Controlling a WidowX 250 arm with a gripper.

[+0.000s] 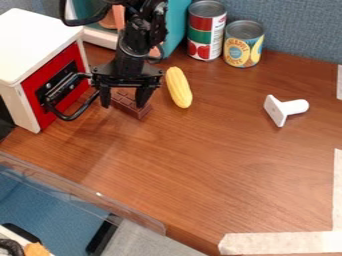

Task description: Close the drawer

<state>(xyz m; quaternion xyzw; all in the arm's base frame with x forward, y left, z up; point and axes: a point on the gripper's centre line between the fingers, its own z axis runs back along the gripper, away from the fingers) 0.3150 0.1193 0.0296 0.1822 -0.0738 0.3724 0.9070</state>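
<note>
White box [39, 42], red front [59, 69] facing right, black handle [61, 88] running lengthwise along it — gripper [123, 102] just beside the box, fingers wide apart

Corn cob [179, 87] and chocolate bar [126, 102] kinda upper left-center, red-green can [206, 30] plus pineapple can [243, 45] up top, white stopper-looking thingy [286, 108] right, tape [280, 243] bottom right.

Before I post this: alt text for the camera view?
Open end effector hangs over a brown bar, just right of a white box with a red front and black handle. Corn, two cans and a white T-shaped piece sit farther right on a wooden table.
</note>
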